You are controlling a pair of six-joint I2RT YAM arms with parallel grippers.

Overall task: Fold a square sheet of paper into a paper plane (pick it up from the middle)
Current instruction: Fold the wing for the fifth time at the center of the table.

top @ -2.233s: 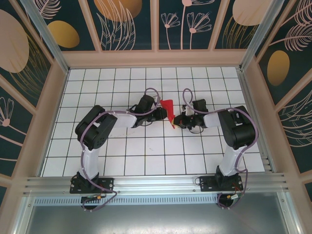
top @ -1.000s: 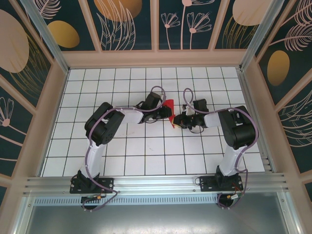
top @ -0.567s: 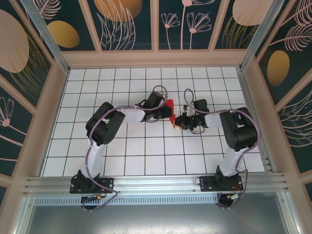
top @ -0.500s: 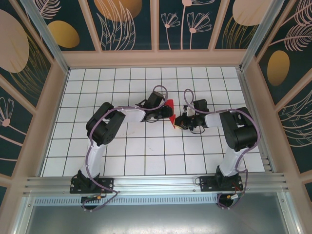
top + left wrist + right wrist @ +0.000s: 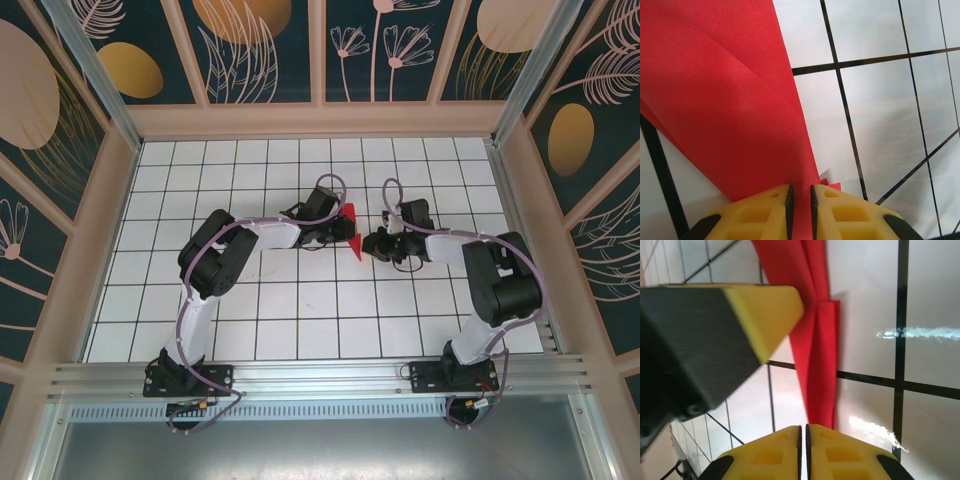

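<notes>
Two hands meet over the surface (image 5: 300,300) | left hand (image 5: 801,195) slightly open over creased red paper (image 5: 730,110) | right hand (image 5: 802,432) nearly shut beside its narrow folded tip

white gridded tabletop (image 5: 300,310); dark floral wall panels (image 5: 260,50) around it; metal rail (image 5: 320,375) at near edge.

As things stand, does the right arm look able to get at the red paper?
Probably yes: the right tool seems close beside the narrow end of the red paper. The left tool is slightly open over another edge, apart from it, leaving the way free.
</notes>
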